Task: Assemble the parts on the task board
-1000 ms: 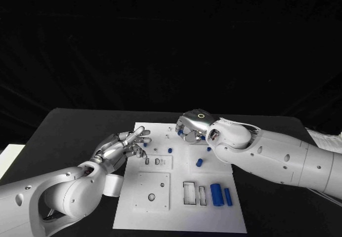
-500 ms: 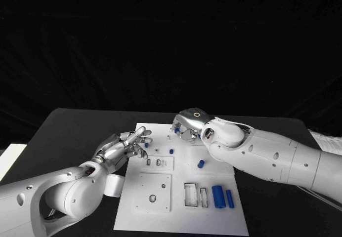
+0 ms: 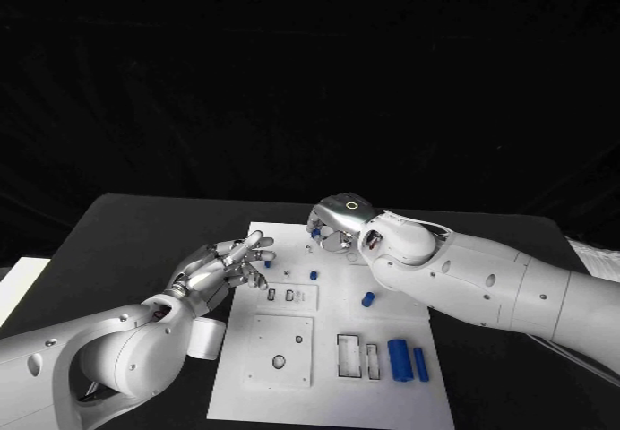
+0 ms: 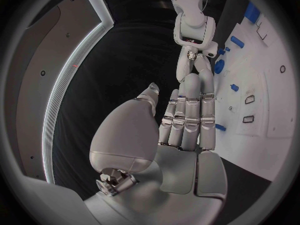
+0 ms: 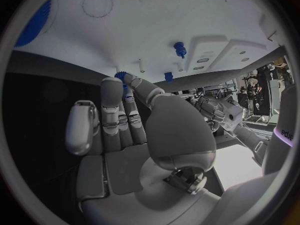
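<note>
Blue gear-like part (image 5: 121,76) sits pinched in the right hand (image 3: 339,226) over the task board (image 3: 333,376); the left hand (image 3: 222,267) hovers with fingers spread, holding nothing.

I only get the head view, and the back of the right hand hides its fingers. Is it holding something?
Observer: Yes. The right wrist view shows the right hand pinching a small blue part between thumb and finger.
Operator: What sort of part?
Observer: Its end looks toothed, like a tiny gear.
Operator: And the left hand's palm?
Observer: The left wrist view shows the left hand with its fingers straight, side by side, and nothing in it.
</note>
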Controlling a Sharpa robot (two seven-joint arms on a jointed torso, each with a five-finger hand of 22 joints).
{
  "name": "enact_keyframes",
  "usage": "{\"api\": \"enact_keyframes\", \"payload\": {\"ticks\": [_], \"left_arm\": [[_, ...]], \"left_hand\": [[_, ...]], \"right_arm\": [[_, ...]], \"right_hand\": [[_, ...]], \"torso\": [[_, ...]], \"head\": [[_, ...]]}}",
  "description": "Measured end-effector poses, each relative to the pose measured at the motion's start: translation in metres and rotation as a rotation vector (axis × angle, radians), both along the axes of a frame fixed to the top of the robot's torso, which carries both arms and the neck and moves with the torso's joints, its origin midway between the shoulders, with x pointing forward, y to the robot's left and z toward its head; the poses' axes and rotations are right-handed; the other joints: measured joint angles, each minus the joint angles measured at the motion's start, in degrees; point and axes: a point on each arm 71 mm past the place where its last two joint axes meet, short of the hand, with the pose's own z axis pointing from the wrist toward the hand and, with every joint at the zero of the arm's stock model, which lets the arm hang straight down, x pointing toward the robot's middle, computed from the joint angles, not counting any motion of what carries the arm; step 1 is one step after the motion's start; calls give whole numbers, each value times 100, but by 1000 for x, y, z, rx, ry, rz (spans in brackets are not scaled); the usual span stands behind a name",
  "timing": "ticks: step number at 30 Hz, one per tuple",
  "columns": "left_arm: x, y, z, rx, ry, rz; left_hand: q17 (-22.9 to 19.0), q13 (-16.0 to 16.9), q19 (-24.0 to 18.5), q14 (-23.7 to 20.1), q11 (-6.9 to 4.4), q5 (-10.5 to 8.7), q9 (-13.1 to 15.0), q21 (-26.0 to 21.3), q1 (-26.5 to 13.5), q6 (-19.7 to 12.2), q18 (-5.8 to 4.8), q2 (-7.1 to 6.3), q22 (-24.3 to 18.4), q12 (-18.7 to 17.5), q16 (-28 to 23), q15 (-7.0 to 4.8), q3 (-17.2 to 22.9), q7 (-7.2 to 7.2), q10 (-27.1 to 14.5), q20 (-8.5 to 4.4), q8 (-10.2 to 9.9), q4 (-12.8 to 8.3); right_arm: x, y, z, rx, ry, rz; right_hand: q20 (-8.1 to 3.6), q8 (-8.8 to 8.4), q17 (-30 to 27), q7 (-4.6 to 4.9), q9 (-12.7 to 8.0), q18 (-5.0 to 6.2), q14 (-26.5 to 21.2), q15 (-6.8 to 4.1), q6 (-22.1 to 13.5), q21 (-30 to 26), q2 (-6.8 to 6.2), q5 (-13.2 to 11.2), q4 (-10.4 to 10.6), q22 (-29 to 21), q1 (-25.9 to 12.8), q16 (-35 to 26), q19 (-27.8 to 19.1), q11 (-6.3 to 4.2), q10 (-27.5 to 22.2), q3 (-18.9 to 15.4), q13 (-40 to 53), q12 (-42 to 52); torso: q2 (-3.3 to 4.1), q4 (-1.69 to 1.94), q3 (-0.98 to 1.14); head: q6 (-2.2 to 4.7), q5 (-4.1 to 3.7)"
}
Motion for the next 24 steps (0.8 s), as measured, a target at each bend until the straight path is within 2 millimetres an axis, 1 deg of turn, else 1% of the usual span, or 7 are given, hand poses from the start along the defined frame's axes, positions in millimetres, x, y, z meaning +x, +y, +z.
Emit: {"api": "enact_keyframes", "payload": {"ticks": [4,8,11,13,18,24], "left_arm": [[0,0,0,0,-1,0],[0,0,1,-1,-2,-1],[0,-1,2,-2,-3,-2],[0,-1,3,-2,-5,-2],[0,-1,4,-2,-7,-2],[0,0,4,-2,-8,-2]], "left_hand": [[0,0,0,0,0,0,0,0,0,0,0,0,0,0,0,0,0,0,0,0,0,0],[0,0,0,0,0,0,0,0,0,0,0,0,0,0,0,0,0,0,0,0,0,0],[0,5,0,0,0,0,0,0,0,0,0,0,0,0,0,0,-1,0,0,0,-3,-1],[0,4,0,0,-21,0,1,0,0,0,-1,0,0,0,0,0,-16,0,-21,0,-22,-16],[0,4,0,0,-21,0,1,0,0,0,0,0,0,0,0,0,-16,0,-21,0,-22,-16],[0,4,0,0,-21,0,-4,0,0,0,-1,0,-1,0,0,0,-16,0,-21,0,-22,-16]], "right_arm": [[1,2,3,6,-7,1],[3,4,4,8,-12,-1],[5,4,4,7,-13,-6],[7,2,4,4,-12,-12],[9,3,1,-2,-8,-15],[9,2,1,-6,-4,-16]], "right_hand": [[0,0,0,0,0,0,0,0,0,0,0,-10,0,2,0,0,0,0,0,0,0,-1],[0,0,-1,0,6,0,0,0,0,0,0,-20,0,8,0,0,0,0,0,0,0,-12],[0,-5,-1,0,14,0,0,1,0,0,0,-22,16,8,0,0,0,0,0,-16,81,-13],[0,-5,-1,0,18,0,1,2,0,0,0,-25,16,8,0,0,0,0,0,-16,107,-13],[0,-11,-19,0,19,0,8,8,-1,0,0,-44,33,5,0,0,0,0,0,0,116,-14],[0,-11,-26,0,25,0,8,9,-1,0,0,-55,33,0,0,0,0,0,0,0,115,-24]], "torso": [[23,10,-8],[43,19,-11],[58,25,-19],[69,29,-19],[82,38,-19],[85,38,-22]], "head": [[9,-1],[21,-11],[24,-14],[24,-12],[14,-1],[0,13]]}}
